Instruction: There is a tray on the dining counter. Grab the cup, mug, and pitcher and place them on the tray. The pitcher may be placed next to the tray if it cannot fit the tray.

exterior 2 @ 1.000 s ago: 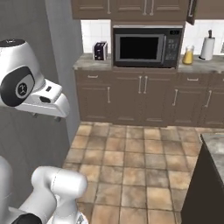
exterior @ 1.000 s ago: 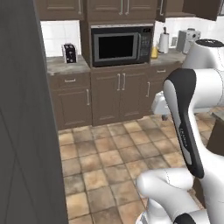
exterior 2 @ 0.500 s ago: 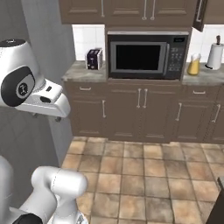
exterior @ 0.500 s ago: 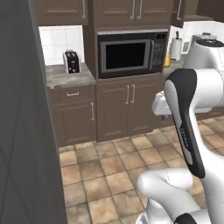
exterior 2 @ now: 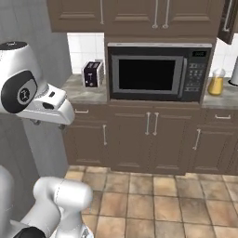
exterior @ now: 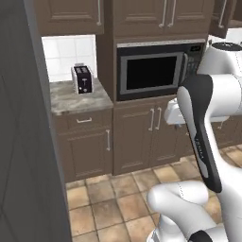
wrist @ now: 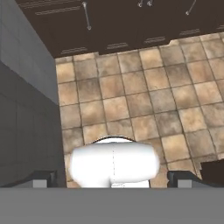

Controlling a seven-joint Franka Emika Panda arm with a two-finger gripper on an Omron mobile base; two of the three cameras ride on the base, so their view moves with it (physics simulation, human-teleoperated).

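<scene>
My pincer point(wrist: 112, 180) spread wide over floor tiles point(wrist: 144, 100), pitcher point(exterior 2: 215, 82) far right by the microwave point(exterior 2: 158, 72), toaster point(exterior 2: 93, 73) left

The cabinets point(exterior 2: 148, 135) are dark brown with thin silver handles. The microwave point(exterior 2: 160, 72) has a black door in a dark grey frame. The toaster point(exterior: 82, 79) is black and silver. The worktop point(exterior: 78, 97) is mottled grey-beige stone, and the wall tiles point(exterior: 66, 54) behind it are white. The pitcher point(exterior 2: 215, 82) is clear glass, amber-yellow in its lower body. The floor tiles point(wrist: 144, 100) are brown and tan, mottled, with dark joints. The tall panel point(exterior: 28, 151) is plain grey.
</scene>
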